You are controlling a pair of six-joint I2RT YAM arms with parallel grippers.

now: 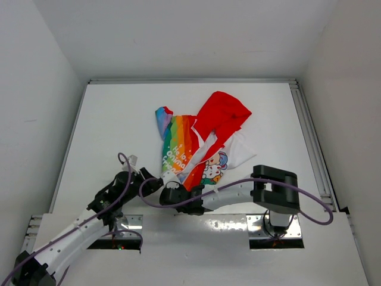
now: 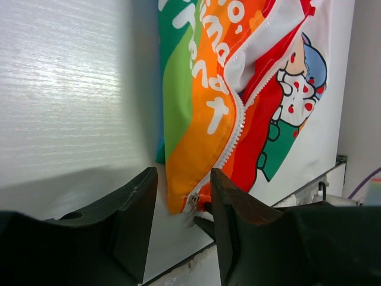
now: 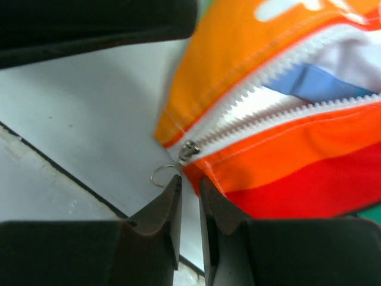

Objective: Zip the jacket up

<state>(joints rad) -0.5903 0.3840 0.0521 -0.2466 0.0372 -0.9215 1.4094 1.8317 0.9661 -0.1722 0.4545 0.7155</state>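
Observation:
The jacket (image 1: 199,146) lies on the table with its red hood at the far right and its rainbow panel on the left. Its front is unzipped, and the zipper slider (image 3: 189,151) sits at the bottom hem with a thin wire pull ring (image 3: 161,174) beside it. My left gripper (image 2: 181,193) stands open, straddling the hem corner and the slider (image 2: 194,201) without touching them. My right gripper (image 3: 189,182) is just under the slider, its jaws a narrow gap apart with bare table between them. The ring lies just outside its left fingertip (image 3: 172,189).
Both arms meet at the jacket's near hem, the left gripper (image 1: 155,182) and right gripper (image 1: 169,190) close together. The table's front edge (image 3: 71,182) and a metal mounting plate (image 1: 128,222) lie just on the near side of them. White walls enclose the table.

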